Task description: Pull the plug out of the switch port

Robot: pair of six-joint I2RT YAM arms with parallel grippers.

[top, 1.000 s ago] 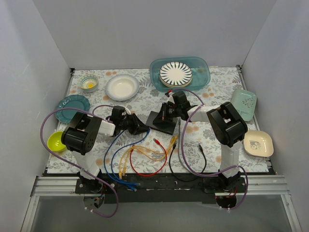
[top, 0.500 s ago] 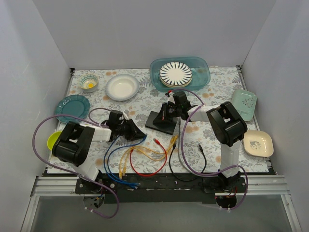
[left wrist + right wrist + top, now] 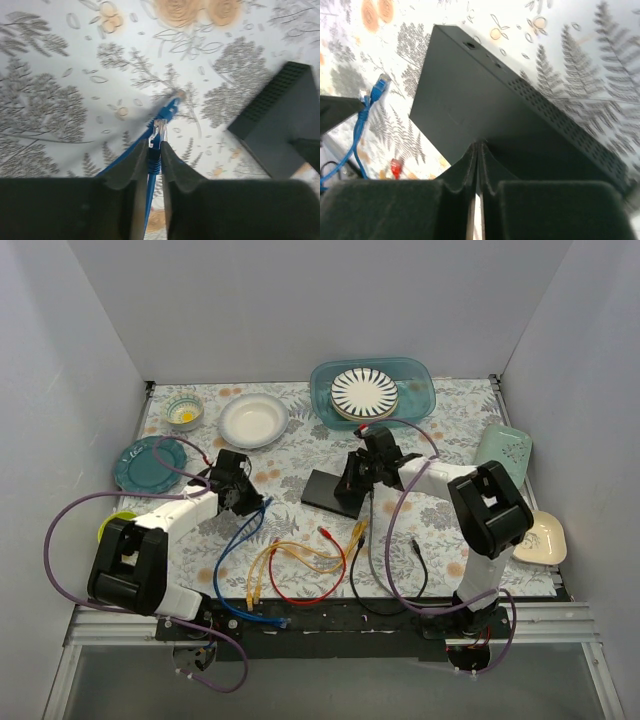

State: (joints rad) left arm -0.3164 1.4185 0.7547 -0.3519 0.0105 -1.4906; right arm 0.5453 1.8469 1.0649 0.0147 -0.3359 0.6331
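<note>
The plug [image 3: 160, 129] is out, held clear of the switch [image 3: 328, 490], which lies mid-table, so I judge it still has to be carried over and plugged in. The left gripper [image 3: 155, 146] is clamped on the blue cable [image 3: 151, 175] just behind the plug, its arm reaching forward, well left of the switch. The right gripper [image 3: 477, 146], fingers closed together, presses on the switch's top
</note>
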